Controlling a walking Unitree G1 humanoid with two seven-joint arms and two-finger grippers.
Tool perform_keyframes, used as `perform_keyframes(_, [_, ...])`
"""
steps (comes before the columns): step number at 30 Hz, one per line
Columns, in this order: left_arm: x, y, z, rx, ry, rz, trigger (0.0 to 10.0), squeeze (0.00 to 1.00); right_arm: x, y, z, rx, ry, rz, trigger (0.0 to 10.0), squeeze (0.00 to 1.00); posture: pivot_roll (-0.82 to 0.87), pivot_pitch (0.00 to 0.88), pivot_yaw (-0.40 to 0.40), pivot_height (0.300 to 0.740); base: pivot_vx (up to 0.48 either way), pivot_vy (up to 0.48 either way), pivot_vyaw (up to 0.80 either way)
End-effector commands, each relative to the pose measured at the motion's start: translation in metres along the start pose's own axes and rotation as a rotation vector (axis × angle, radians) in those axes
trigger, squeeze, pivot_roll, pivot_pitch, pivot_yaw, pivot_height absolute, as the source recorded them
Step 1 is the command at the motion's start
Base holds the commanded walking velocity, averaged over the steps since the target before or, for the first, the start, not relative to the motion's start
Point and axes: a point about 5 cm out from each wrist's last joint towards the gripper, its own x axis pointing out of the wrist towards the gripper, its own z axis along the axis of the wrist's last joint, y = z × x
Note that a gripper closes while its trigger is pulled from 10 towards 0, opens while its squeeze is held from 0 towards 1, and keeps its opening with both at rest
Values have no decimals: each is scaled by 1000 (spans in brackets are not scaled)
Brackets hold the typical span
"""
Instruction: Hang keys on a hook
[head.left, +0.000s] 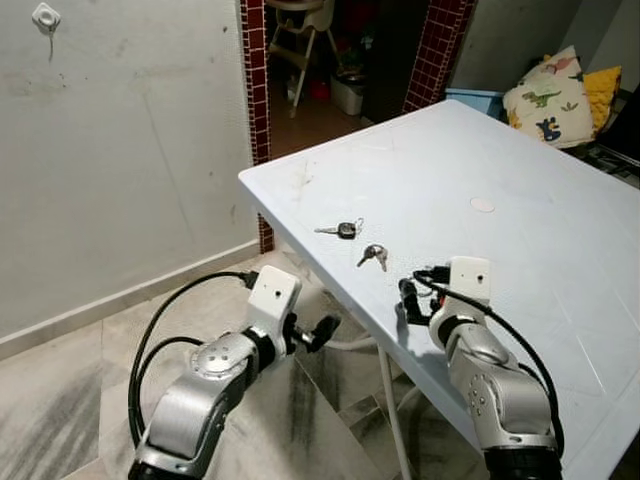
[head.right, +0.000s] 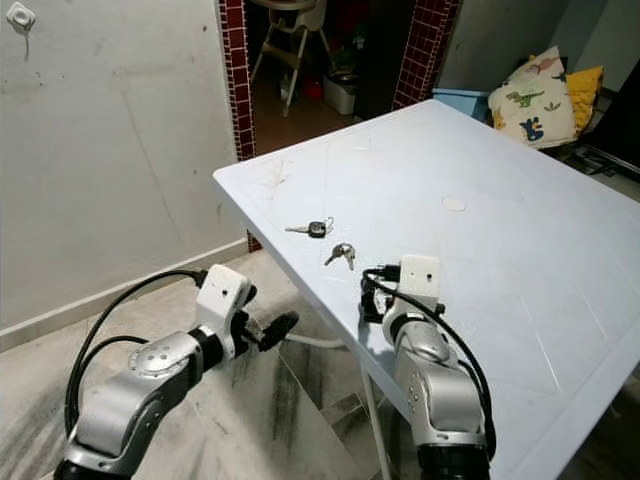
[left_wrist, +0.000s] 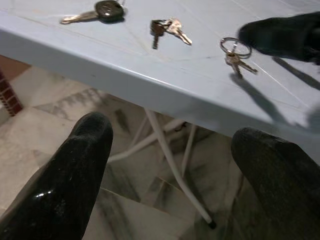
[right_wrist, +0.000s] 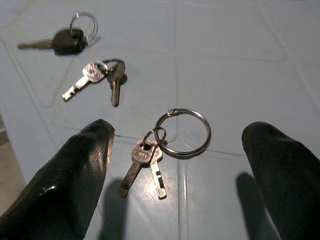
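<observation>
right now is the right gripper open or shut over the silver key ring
Open: right gripper black fingers spread either side of the silver key ring, not touching.

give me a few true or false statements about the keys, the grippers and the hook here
1. Three sets of keys lie on the white table. True.
2. The right gripper is shut on the big-ring keys. False: its fingers are open around them.
3. The black-headed key hangs on the wall hook. False: it lies on the table.
4. The left gripper is beside the table edge. True.
</observation>
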Motion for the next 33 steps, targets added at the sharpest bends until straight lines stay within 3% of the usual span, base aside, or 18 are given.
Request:
perform_keyframes(1, [0,-4,2,7,-1,-18,10000,0,5,2,-5,-19,31,-21,10000,0,176,0,-65,740,0,0,0])
perform_keyframes(13, [3,-14,14,-5,-27,-81,10000,0,22,15,-1,-38,19,-60,10000,0,179,0,-71,740,0,0,0])
perform_keyframes(14, [3,-14,15,-5,-28,-78,10000,0,25,15,0,-38,11,-64,9451,0,180,0,-71,740,0,0,0])
perform_keyframes(16, [3,-14,15,-6,-28,-77,10000,0,26,15,0,-42,9,-67,9451,0,180,0,-71,740,0,0,0])
perform_keyframes(17, [3,-14,15,-6,-28,-76,10000,0,27,15,-1,-41,14,-74,0,0,180,0,-72,740,0,0,0])
perform_keyframes(19, [4,-14,15,-6,-29,-75,10000,0,28,15,-2,-41,23,-82,0,0,182,0,-74,740,0,0,0])
perform_keyframes(20, [4,-13,16,-8,-29,-73,10000,0,28,15,-10,-34,67,-89,10000,0,184,0,-75,740,0,0,0])
perform_keyframes(27, [4,-14,17,-8,-28,-75,10000,0,26,12,-26,5,131,-104,10000,0,180,0,-74,740,0,0,0])
perform_keyframes(28, [4,-14,17,-7,-27,-77,10000,0,27,12,-27,9,138,-102,4431,0,180,0,-74,740,0,0,0])
perform_keyframes(29, [4,-14,17,-7,-27,-77,10000,0,27,12,-27,9,138,-102,4431,0,180,0,-74,740,0,0,0])
perform_keyframes(30, [4,-14,18,-6,-27,-79,10000,0,27,13,-29,17,147,-98,0,0,178,0,-71,740,0,0,0])
perform_keyframes(33, [5,-14,18,-4,-27,-80,10000,0,27,14,-32,34,158,-98,0,0,178,0,-71,740,0,0,0])
